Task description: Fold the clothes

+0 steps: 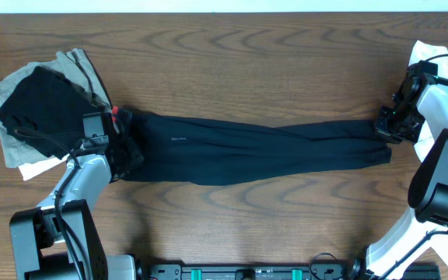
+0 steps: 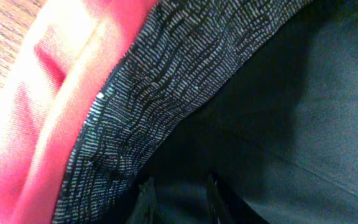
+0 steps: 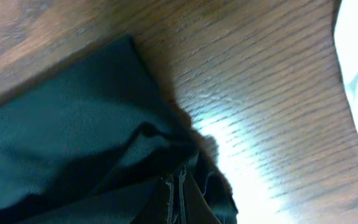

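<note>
The clothes, long black leggings [image 1: 247, 148], lie stretched out flat across the table from left to right. Their grey patterned waistband [image 2: 154, 93] with a coral-red edge [image 2: 55, 112] fills the left wrist view. My left gripper [image 1: 123, 152] sits on the waist end, and black fabric lies between its two fingers [image 2: 146, 198]. At the ankle end, my right gripper [image 1: 387, 124] is shut, its fingers [image 3: 169, 193] pressed together with folds of black cloth bunched around them.
A pile of grey, black and white garments [image 1: 37, 109] lies at the far left, touching the waist end. A white shirt [image 1: 430, 58] lies at the right edge behind the right arm. Bare wooden table [image 1: 232, 62] runs behind the leggings.
</note>
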`<state>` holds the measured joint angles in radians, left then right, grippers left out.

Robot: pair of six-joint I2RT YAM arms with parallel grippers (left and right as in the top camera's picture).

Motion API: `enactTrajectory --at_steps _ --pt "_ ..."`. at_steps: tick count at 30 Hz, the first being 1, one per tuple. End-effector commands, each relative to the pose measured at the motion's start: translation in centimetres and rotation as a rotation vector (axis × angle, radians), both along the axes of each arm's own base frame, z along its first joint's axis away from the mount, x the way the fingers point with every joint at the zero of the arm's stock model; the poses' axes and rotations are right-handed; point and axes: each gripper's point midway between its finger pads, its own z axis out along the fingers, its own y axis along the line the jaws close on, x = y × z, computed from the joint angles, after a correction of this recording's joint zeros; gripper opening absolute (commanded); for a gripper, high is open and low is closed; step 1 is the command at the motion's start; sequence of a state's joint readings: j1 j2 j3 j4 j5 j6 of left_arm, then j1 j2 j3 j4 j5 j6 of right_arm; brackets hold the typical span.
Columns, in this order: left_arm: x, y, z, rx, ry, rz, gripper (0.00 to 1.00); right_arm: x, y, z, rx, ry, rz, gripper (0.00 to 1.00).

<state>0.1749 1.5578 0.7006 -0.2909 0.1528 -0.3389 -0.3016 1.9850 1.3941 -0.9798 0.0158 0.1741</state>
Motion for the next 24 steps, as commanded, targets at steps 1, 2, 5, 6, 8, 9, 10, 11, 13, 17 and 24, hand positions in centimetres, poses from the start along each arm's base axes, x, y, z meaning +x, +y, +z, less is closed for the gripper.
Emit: enactTrajectory --at_steps 1,2,5,6,8,9,10,11,13,17,24 --pt "-1.7 0.8 -1.2 0.039 0.064 0.015 0.31 1.0 -1.0 4.3 -0.003 -0.124 -0.017 0.01" --pt "-1.7 0.8 -1.2 0.039 0.064 0.015 0.31 1.1 -1.1 5.4 -0.004 -0.157 -0.023 0.01" --pt "-1.7 0.8 -1.2 0.039 0.064 0.015 0.31 0.6 -1.6 8.4 -0.017 -0.223 -0.043 0.01" --pt "-1.7 0.8 -1.2 0.039 0.064 0.015 0.31 0.4 -1.7 9.1 -0.022 -0.235 -0.048 0.01" --pt "-1.7 0.8 -1.2 0.039 0.064 0.015 0.31 -0.2 -1.8 10.2 -0.030 -0.251 -0.054 0.01" --pt "-1.7 0.8 -1.2 0.039 0.064 0.015 0.31 -0.4 -1.8 10.7 -0.031 -0.255 -0.056 0.01" --pt "-1.7 0.8 -1.2 0.039 0.064 0.015 0.31 -0.7 -1.8 10.9 -0.032 -0.256 -0.060 0.01" --pt "-1.7 0.8 -1.2 0.039 0.064 0.015 0.31 -0.8 -1.9 11.1 -0.032 -0.255 -0.063 0.01" --pt "-1.7 0.8 -1.2 0.039 0.064 0.015 0.31 -1.2 -1.9 11.1 -0.029 -0.246 -0.071 0.01" --pt "-1.7 0.8 -1.2 0.039 0.064 0.015 0.31 -1.5 -1.9 11.1 -0.026 -0.236 -0.074 0.01" --pt "-1.7 0.8 -1.2 0.039 0.064 0.015 0.31 0.2 -2.6 10.9 -0.045 -0.290 -0.078 0.02"
